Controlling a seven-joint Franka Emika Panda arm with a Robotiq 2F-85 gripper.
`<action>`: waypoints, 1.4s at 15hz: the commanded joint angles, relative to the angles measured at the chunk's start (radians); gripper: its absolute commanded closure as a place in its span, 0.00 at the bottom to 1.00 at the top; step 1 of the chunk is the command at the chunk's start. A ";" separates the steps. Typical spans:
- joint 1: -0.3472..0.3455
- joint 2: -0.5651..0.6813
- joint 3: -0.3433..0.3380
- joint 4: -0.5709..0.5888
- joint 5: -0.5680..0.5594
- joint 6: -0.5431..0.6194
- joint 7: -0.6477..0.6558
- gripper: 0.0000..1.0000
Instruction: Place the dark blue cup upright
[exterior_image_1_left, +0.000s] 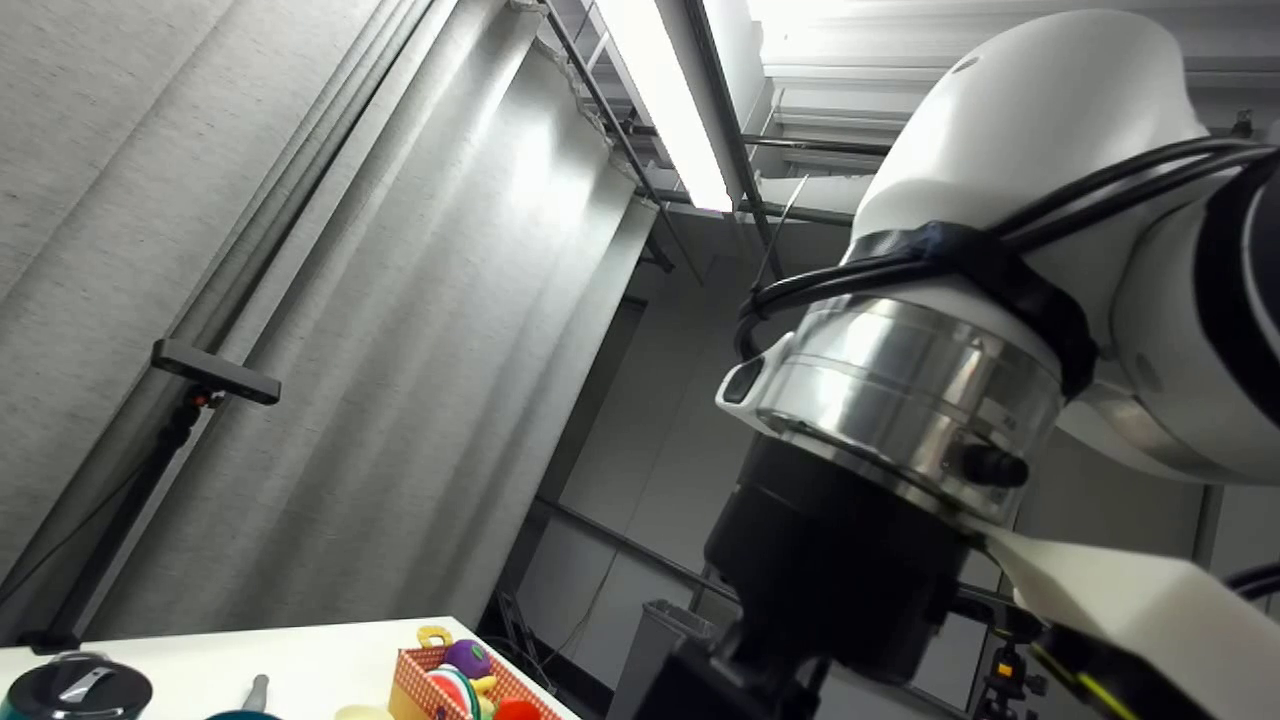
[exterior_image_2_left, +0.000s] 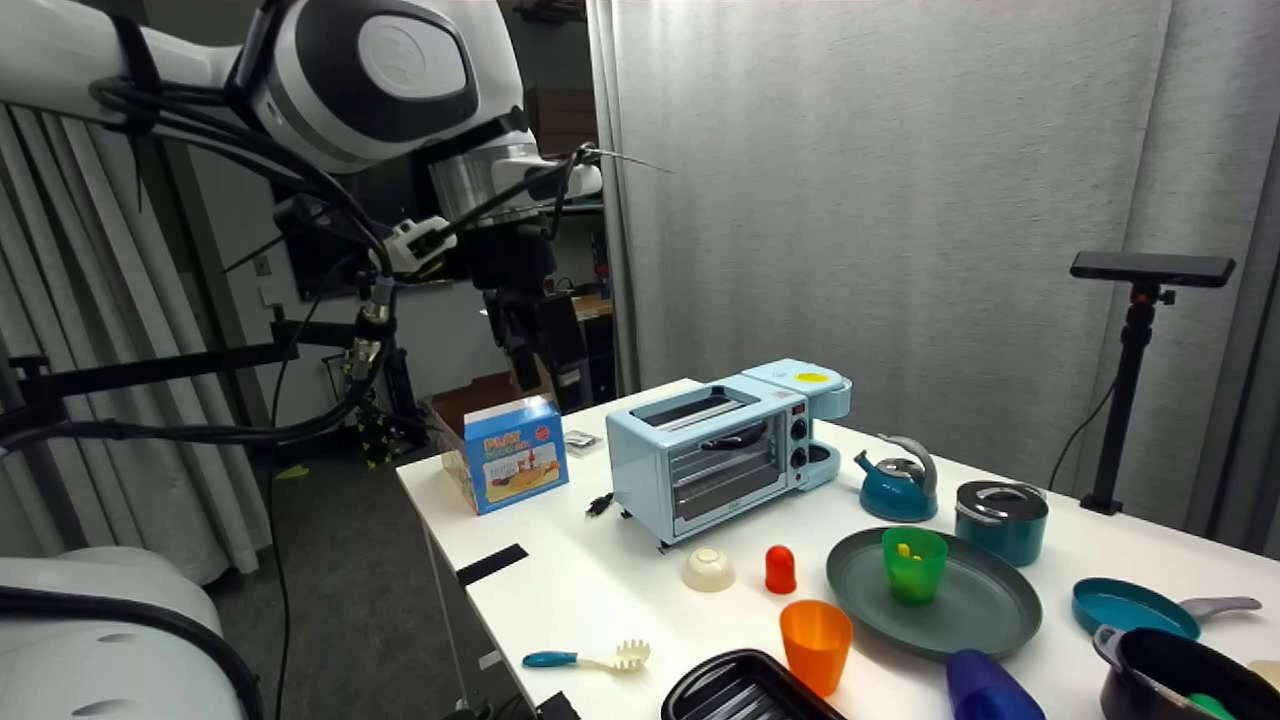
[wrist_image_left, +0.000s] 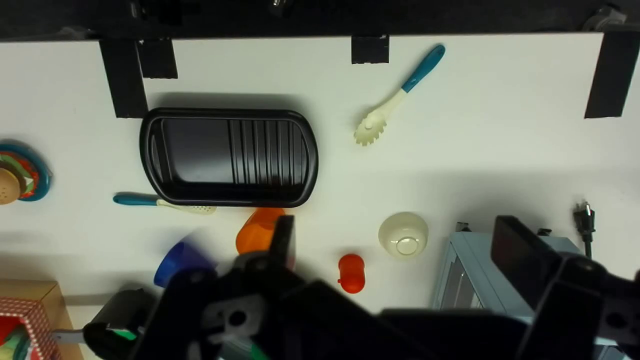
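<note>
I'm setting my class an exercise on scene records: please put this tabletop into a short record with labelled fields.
Task object: dark blue cup, lying on its side
Claw: open, holding nothing, above the table
Gray plate: upright green cup on it
Cream bowl: upside down
Spaghetti server: lying apart from the black baking pan
Appliance: light blue toaster oven
Status: dark blue cup not yet upright

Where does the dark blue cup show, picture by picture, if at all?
In an exterior view: dark blue cup at the bottom edge, right of centre.
In an exterior view: checkered box shows, but no dark blue cup.
Wrist view: dark blue cup left of centre, lower half.
Shared landmark in the views showing it: the orange cup.
</note>
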 joint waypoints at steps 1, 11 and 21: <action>0.001 0.001 -0.001 0.002 -0.001 -0.003 0.000 0.00; 0.001 0.001 -0.001 0.002 -0.001 -0.003 0.000 0.00; -0.028 0.047 -0.031 -0.050 0.003 0.036 0.008 0.00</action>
